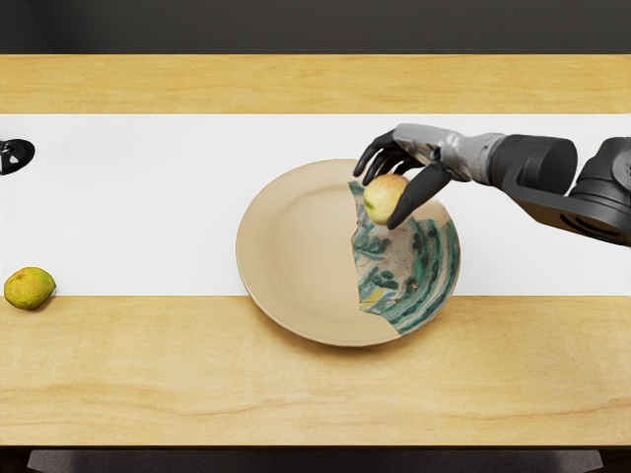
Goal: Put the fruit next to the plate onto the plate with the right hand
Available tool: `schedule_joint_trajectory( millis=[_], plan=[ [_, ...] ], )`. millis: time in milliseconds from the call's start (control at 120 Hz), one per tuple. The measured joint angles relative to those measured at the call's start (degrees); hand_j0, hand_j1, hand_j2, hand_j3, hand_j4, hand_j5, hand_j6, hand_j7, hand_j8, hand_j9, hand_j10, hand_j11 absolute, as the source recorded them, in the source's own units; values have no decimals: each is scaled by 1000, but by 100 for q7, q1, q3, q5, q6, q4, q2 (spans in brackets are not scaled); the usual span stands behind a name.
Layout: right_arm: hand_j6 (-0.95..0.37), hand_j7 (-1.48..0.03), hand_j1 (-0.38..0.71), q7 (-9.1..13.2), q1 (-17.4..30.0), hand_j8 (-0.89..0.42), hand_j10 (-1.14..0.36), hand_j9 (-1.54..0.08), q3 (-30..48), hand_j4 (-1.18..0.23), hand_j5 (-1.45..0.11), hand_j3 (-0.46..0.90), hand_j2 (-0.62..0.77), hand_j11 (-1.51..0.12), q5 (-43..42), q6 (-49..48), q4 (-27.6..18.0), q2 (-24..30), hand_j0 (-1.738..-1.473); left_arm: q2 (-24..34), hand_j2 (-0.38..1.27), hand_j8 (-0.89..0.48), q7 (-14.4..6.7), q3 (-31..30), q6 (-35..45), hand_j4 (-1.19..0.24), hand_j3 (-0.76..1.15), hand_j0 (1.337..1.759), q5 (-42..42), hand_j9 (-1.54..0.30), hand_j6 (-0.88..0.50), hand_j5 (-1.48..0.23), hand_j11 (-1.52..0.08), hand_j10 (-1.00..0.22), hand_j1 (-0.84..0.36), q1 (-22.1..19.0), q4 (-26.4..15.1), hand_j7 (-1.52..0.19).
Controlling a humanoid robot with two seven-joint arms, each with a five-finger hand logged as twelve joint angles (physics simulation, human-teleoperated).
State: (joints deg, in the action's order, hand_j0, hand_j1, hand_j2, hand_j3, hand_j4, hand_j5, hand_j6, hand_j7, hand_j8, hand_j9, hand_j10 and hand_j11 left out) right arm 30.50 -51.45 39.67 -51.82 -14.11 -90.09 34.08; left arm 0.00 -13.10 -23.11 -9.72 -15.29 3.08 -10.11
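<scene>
- We look down on a wooden table (296,394) that fills the view; its pale grain runs side to side
- A white strip (148,197) lies across the table's middle from edge to edge; bare wood shows above and below it
- The plate (296,246) sits near the centre, mostly on the strip, its near rim over the wood; its left part is plain tan, its right part carries a green and blue pattern
- The right arm (532,163) comes in from the right edge, dark and grey, and reaches out over the plate's far right rim
- The right hand (409,153) grips the yellow fruit (383,197); black fingers (380,158) curl over its top and another presses its right side
- The yellow fruit hangs in that grasp over the plate, where plain and patterned parts meet; we cannot tell whether it touches the plate
- A second fruit (30,288), yellow-green, lies near the left edge at the strip's lower border, well apart from the plate
- A small dark oval object with white marks (15,155) shows at the left edge on the strip
</scene>
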Motion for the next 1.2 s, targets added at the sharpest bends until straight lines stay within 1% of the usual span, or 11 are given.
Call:
schedule_joint_trajectory(
  millis=[250, 533, 742, 900, 983, 1075, 1200],
  plan=[
    [-577, -750, 192, -8, 66, -449, -439, -746, -101, -575, -754, 0, 323, -752, -33, 12, 23, -228, -1658, 0, 46, -233, 0, 0, -1, -233, 0, 1658, 0, -303, -232, -303, -303, -233, 70, 0, 0, -303],
    [-581, -755, 199, -20, 182, -453, -445, -749, -307, -579, -758, 0, 354, -756, -114, 43, 211, -611, -1658, 0, 46, -233, 0, 0, -2, -233, 0, 1658, 0, -303, -233, -303, -303, -233, 69, 0, 0, -303],
    [-583, -758, 205, -26, 195, -457, -448, -751, -403, -582, -760, 0, 375, -759, -122, 55, 269, -688, -1658, 0, 46, -233, 0, 0, -1, -233, 0, 1658, 0, -303, -233, -303, -303, -233, 69, 0, 0, -303],
    [-567, -738, 198, -23, 196, -456, -446, -731, -457, -566, -740, 0, 342, -738, -229, 56, 278, -698, -1658, 0, 46, -233, 0, 0, -1, -233, 0, 1658, 0, -303, -233, -303, -303, -233, 69, 0, 0, -303],
    [-516, -671, 169, -20, 197, -439, -429, -666, -466, -515, -673, 0, 243, -671, -255, 65, 280, -694, -1658, 0, 46, -233, 0, 0, 0, -233, 0, 1658, 0, -303, -233, -303, -303, -233, 69, 0, 0, -303],
    [-403, -524, 69, -15, 203, -354, -348, -521, -463, -403, -525, 0, 141, -524, -267, 75, 281, -689, -1658, 0, 46, -233, 0, 0, -1, -233, 0, 1658, 0, -303, -233, -303, -303, -233, 69, 0, 0, -303],
    [-283, -367, -46, -11, 223, -256, -252, -365, -425, -282, -367, 0, 65, -367, -273, 81, 281, -666, -1658, 0, 46, -233, 0, 0, 1, -233, 0, 1658, 0, -303, -233, -303, -303, -233, 69, 0, 0, -303]
  ],
)
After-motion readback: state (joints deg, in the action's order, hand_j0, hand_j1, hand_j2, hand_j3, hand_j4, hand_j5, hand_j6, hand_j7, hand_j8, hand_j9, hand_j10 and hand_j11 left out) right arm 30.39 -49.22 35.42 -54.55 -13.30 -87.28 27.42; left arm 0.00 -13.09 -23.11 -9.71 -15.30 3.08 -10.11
